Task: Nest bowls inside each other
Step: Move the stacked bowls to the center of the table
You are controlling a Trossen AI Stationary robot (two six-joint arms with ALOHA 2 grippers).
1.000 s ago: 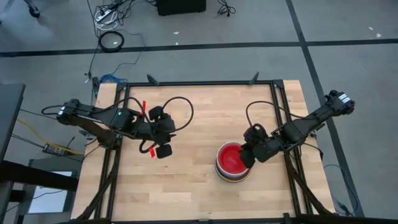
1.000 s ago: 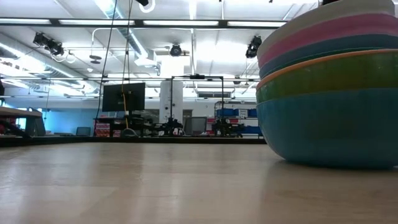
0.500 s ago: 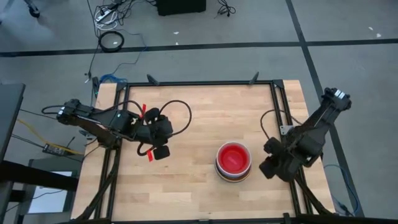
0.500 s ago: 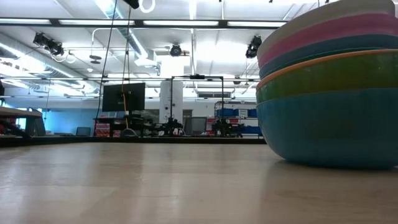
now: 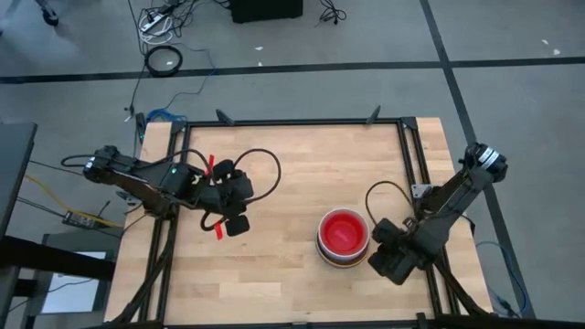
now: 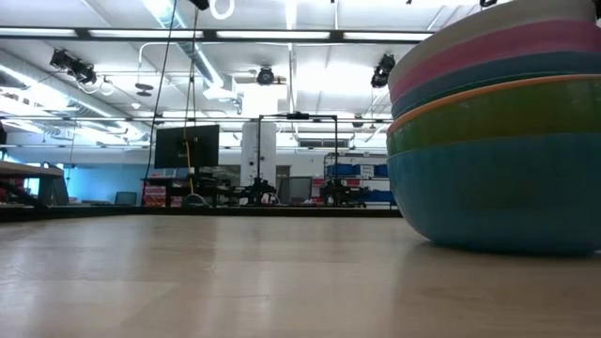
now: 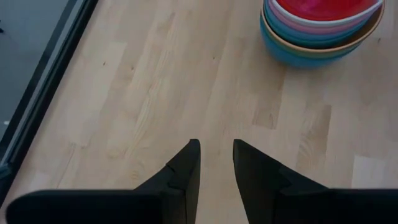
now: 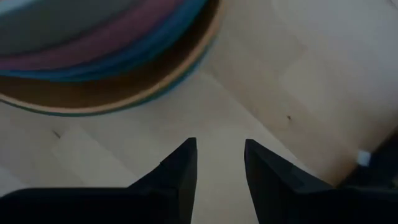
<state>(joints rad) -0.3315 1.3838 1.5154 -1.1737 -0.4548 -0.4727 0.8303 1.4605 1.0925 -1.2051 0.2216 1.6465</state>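
Observation:
The bowls (image 5: pixel 343 237) stand nested in one stack on the wooden table, right of its middle, with a red bowl innermost on top. The low view shows the stack's walls (image 6: pixel 498 141) as teal, green, orange, blue, pink and white bands. My right gripper (image 5: pixel 388 262) hovers just beside the stack, on its near right, pointing down and open; the stack's rim (image 8: pixel 106 62) lies ahead of its fingers (image 8: pixel 180 163). My left gripper (image 5: pixel 236 225) hangs open over the table's left half, with the stack (image 7: pixel 320 31) far ahead of it. Nothing lies between either pair of fingers.
Bare wood (image 5: pixel 292 164) stretches between the two arms and behind the stack. A black frame rail (image 5: pixel 408 164) runs along the table's right edge, close to my right arm. The table's left edge (image 7: pixel 50 68) shows in the left wrist view.
My right gripper has drawn away from above the stack, first toward the table's right edge, then toward the near edge and down, tipping to point more steeply down. The stack has stayed where it was.

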